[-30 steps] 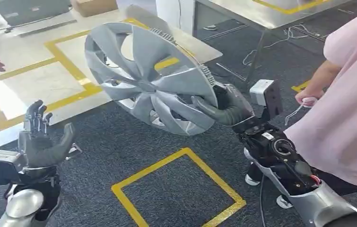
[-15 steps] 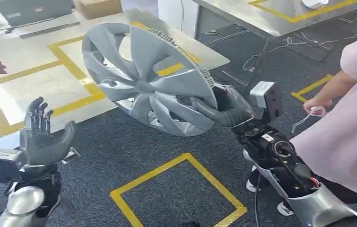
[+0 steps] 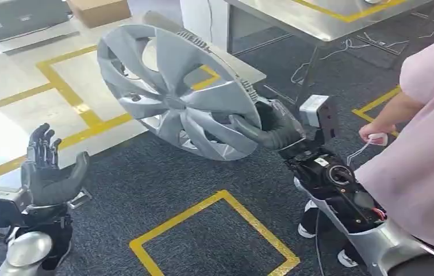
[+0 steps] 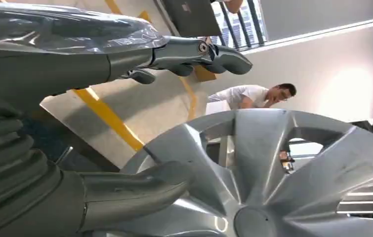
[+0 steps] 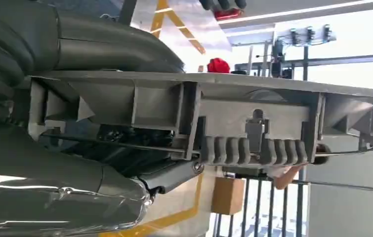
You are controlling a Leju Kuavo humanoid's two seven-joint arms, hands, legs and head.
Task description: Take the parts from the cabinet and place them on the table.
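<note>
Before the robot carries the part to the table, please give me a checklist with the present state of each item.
1. Right hand grips the rim of the grey plastic wheel cover: ok.
2. Grip is firm enough for carrying: cannot tell.
3. Left hand is open and free to support the cover: ok.
4. Left hand touches the cover: not ok, it is apart from it.
5. Person in the pink top is clear of the right arm: not ok, standing close beside it.
6. Steel table has free surface: ok.
</note>
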